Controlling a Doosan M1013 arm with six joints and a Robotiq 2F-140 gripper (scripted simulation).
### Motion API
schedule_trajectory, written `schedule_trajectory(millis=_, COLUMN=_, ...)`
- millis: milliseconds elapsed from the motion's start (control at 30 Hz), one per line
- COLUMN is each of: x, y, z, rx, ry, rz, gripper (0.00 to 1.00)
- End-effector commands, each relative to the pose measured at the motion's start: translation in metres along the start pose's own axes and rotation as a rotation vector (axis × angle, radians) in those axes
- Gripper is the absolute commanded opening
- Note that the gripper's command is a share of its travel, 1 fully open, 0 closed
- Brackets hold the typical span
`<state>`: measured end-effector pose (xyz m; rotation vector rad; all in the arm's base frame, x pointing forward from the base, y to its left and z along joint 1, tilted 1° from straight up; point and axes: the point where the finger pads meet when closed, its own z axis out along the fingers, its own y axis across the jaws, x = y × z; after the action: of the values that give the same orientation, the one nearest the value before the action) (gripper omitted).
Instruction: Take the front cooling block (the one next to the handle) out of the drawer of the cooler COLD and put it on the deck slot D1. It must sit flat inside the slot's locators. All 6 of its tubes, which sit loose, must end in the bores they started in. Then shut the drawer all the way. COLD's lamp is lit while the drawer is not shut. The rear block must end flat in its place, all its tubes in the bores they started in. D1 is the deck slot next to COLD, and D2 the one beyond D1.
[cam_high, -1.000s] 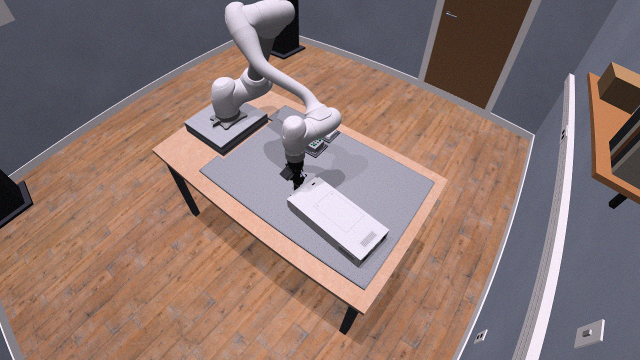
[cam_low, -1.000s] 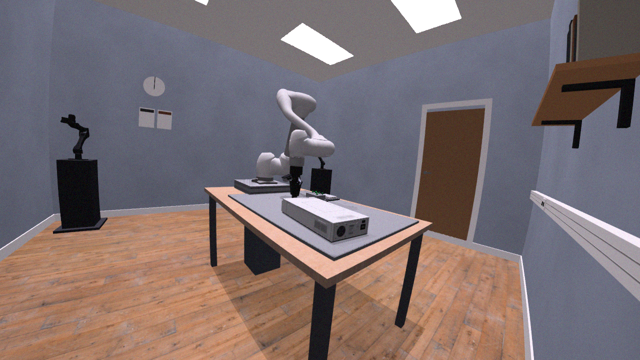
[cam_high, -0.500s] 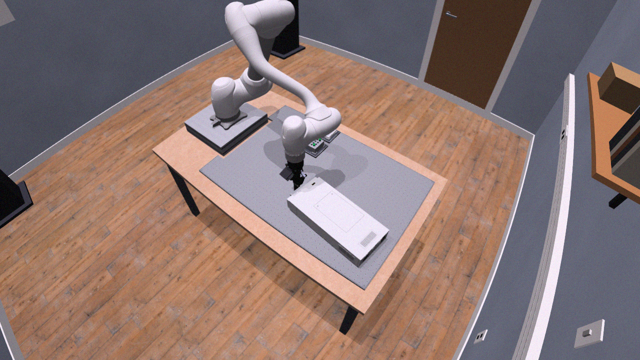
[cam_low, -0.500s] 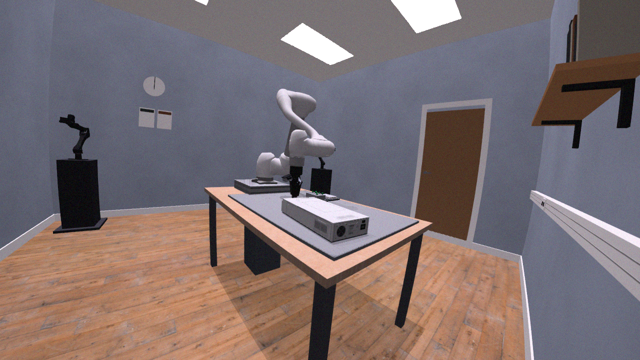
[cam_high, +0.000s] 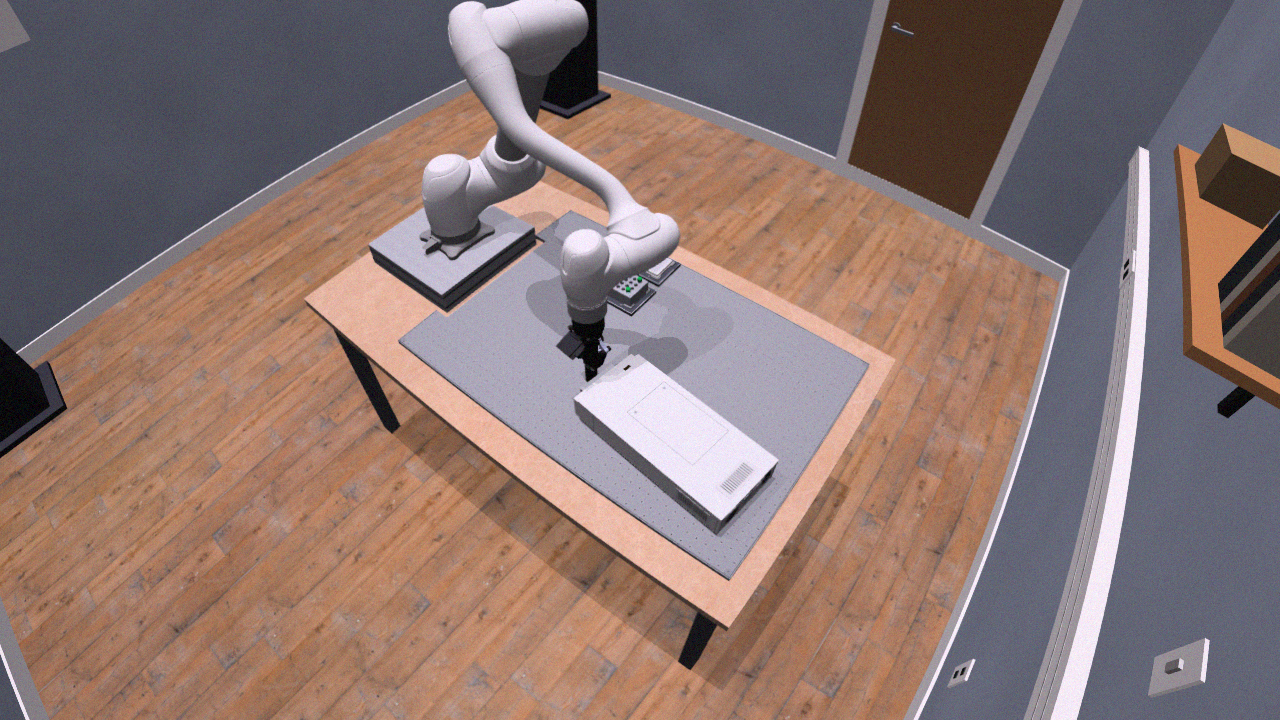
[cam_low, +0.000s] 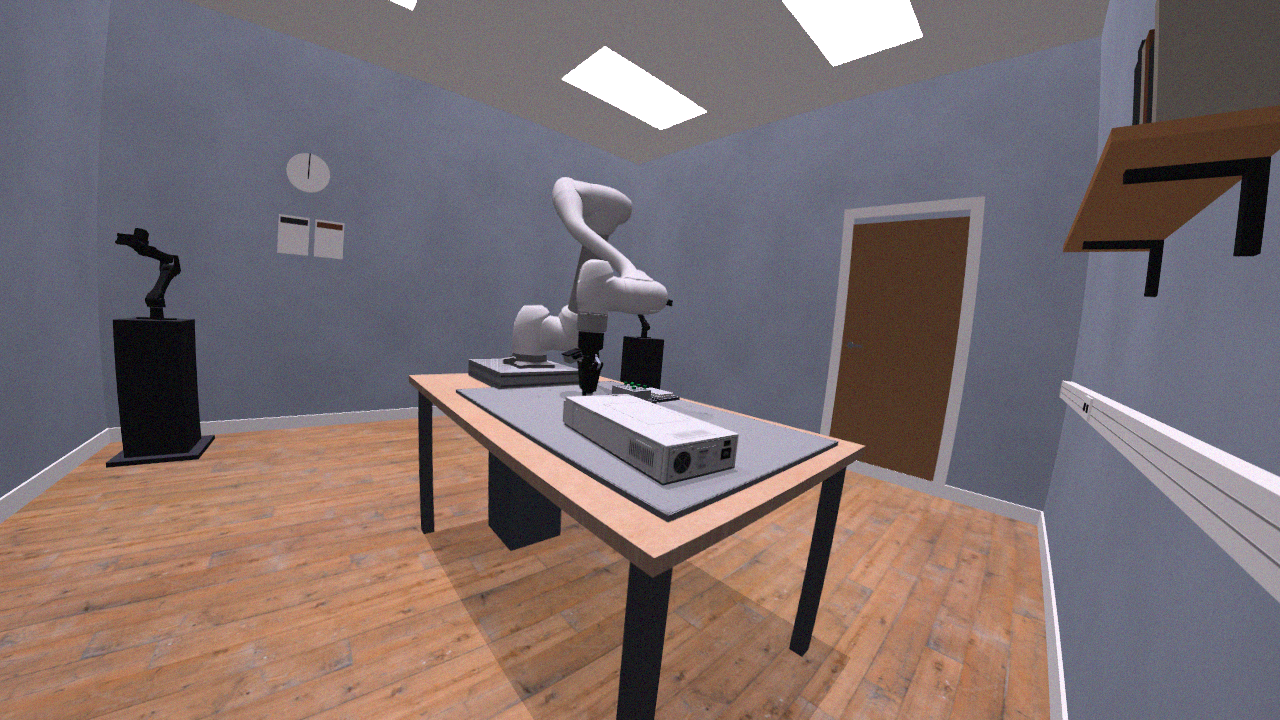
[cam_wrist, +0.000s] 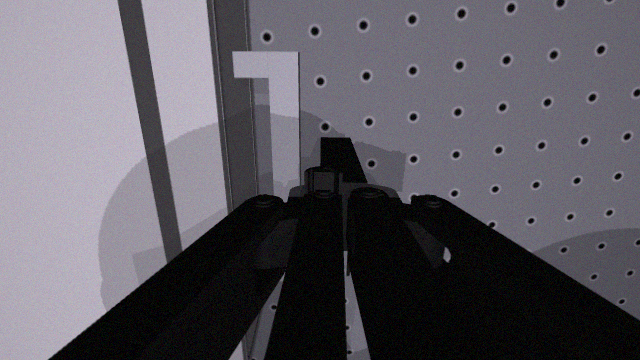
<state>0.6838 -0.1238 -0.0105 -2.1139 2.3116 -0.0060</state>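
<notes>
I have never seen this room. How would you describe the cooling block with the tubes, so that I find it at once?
Start at the wooden table in the middle of the room and its grey perforated deck. On the deck, beyond the long white cooler and partly hidden by the arm's wrist, sits a small grey block. It alone shows green dots on top; the pale tray beside it shows none.

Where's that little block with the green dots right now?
In the top view the block sits on the grey deck, behind the arm's wrist, beyond the white cooler's far end.

Glossy white arm (cam_high: 537, 152) — bulbous rounded joints — with slim black fingers.
</notes>
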Motion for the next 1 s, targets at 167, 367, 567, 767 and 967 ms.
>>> schedule_trajectory(millis=167, x=0.000, y=0.007, z=-0.001, rx=0.002, ry=0.000, rz=0.000, gripper=0.10)
schedule_trajectory(millis=367, x=0.000, y=0.015, z=-0.001, rx=0.002, ry=0.000, rz=0.000, gripper=0.10)
schedule_trajectory(millis=567, x=0.000, y=0.022, z=-0.001, rx=0.001, ry=0.000, rz=0.000, gripper=0.10)
schedule_trajectory(millis=767, x=0.000, y=0.029, z=-0.001, rx=0.001, ry=0.000, rz=0.000, gripper=0.10)
schedule_trajectory(millis=967, x=0.000, y=0.033, z=-0.001, rx=0.001, ry=0.000, rz=0.000, gripper=0.10)
